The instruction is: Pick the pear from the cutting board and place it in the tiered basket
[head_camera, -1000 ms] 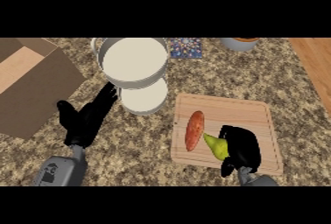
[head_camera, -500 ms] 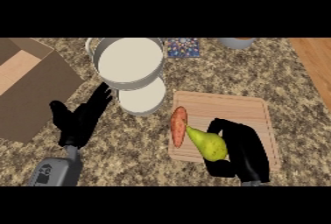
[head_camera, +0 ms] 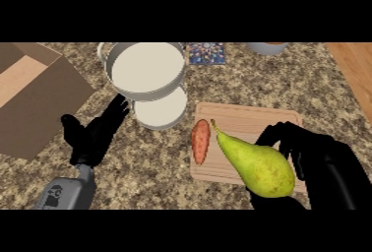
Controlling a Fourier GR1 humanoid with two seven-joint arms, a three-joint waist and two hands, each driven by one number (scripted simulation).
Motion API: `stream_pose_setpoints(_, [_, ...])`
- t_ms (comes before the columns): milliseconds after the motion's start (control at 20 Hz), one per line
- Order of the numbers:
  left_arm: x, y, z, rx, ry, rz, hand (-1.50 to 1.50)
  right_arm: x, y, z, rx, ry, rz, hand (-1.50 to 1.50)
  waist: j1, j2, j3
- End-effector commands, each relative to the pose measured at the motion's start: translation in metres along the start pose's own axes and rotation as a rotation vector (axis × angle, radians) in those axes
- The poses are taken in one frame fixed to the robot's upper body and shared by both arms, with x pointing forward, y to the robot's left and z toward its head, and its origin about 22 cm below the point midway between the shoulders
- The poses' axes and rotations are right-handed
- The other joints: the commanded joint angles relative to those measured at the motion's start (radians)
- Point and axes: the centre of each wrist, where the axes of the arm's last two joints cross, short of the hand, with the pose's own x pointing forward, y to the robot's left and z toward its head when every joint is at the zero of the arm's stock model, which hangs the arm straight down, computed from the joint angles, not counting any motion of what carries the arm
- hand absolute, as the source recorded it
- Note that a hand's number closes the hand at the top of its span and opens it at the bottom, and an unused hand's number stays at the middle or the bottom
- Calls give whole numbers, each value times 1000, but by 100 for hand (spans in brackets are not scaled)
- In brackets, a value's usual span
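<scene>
The yellow-green, smooth-skinned pear (head_camera: 256, 164) lies tilted, its narrow stem end pointing up-left and its broad base down-right, over the pale wooden cutting board (head_camera: 247, 118). The white round tiered basket (head_camera: 147, 71) stands on the speckled desk, up-left of the board, its smaller lower tier showing beneath the larger one.

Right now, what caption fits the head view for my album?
Right hand lifts the pear over the cutting board; left hand rests open.
</scene>
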Motion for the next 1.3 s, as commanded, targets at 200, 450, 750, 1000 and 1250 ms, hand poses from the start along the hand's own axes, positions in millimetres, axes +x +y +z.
stream_pose_setpoints(200, [-7, -15, 3, -7, -11, -3, 0, 60, -37, -42, -80, -75, 20, 150, 12, 3, 0])
stream_pose_setpoints(450, [2, 1, 11, -22, -4, -7, 0, 99, -41, -84, -42, -74, 85, 150, 27, 2, -1])
stream_pose_setpoints(750, [14, -7, -6, -23, -15, -13, 0, 138, -28, -127, -25, -21, 11, 150, 27, 5, 0])
stream_pose_setpoints(1000, [4, -5, -11, -36, -9, -15, 0, 155, 1, -166, -53, -4, -1, 150, 35, 11, -1])
stream_pose_setpoints(1250, [-7, -20, 5, -44, -13, -2, 0, 134, 33, -197, -43, 10, -35, 150, 38, 10, 0])
